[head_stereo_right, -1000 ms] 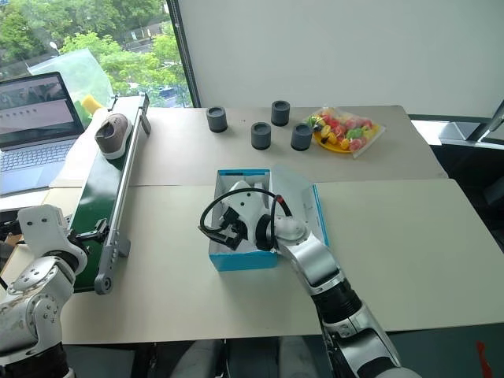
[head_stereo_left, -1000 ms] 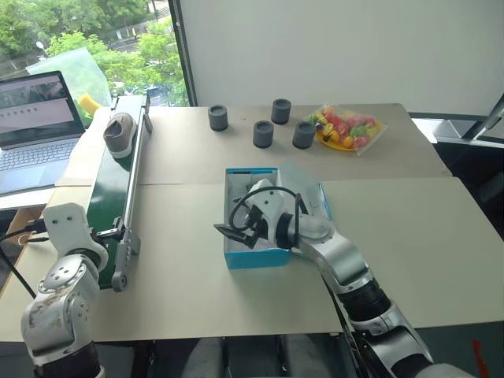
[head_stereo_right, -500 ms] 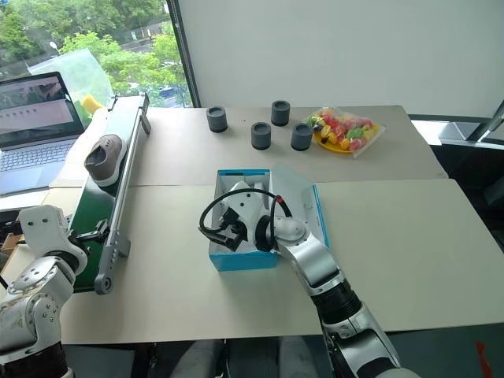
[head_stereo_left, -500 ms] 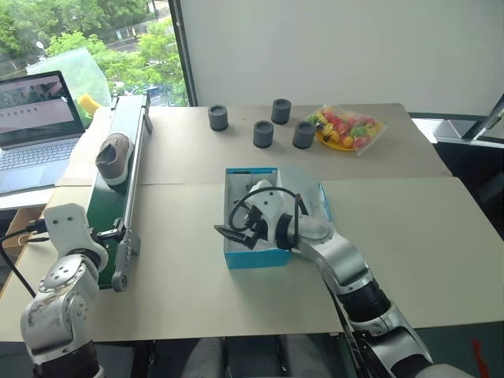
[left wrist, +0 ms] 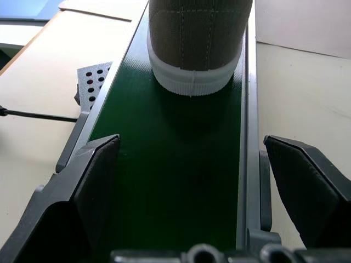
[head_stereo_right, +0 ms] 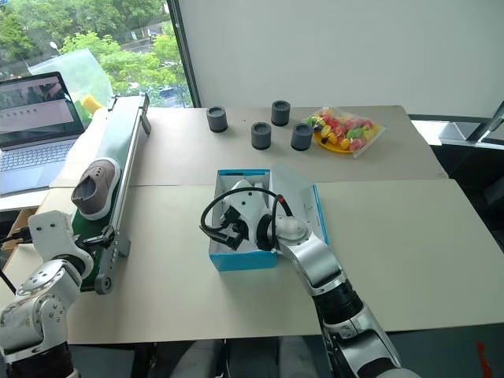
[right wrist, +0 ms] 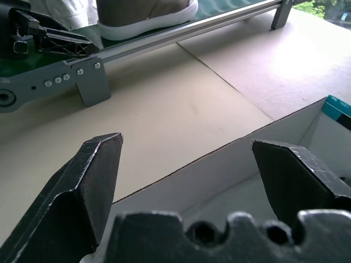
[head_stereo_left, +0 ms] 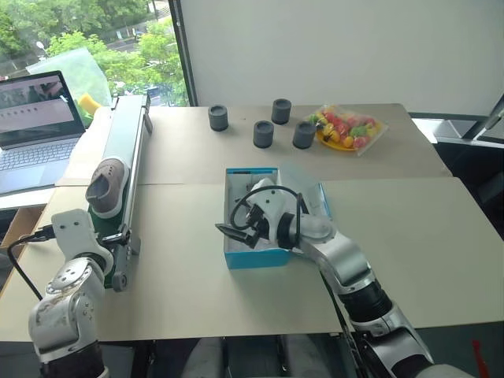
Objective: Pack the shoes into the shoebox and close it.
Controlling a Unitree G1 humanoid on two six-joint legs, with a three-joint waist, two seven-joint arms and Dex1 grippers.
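The shoebox (head_stereo_left: pixel 252 214) is sitting open mid-table, the right gripper (head_stereo_left: pixel 236 228) hovering inside it with fingers spread and empty. No shoe is visibly packed yet (the arm is hiding much of the interior), so packing and closing are remaining. One shoe (head_stereo_right: pixel 94 187) is riding the conveyor belt (head_stereo_right: pixel 110 193) on the left, having travelled nearer since earlier, approaching the left gripper (left wrist: pixel 197 175), which is waiting wide open.

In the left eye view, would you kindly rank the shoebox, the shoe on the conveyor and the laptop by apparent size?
1. Laptop, cropped at the frame edge
2. Shoebox, partly hidden by the right arm
3. Shoe on the conveyor
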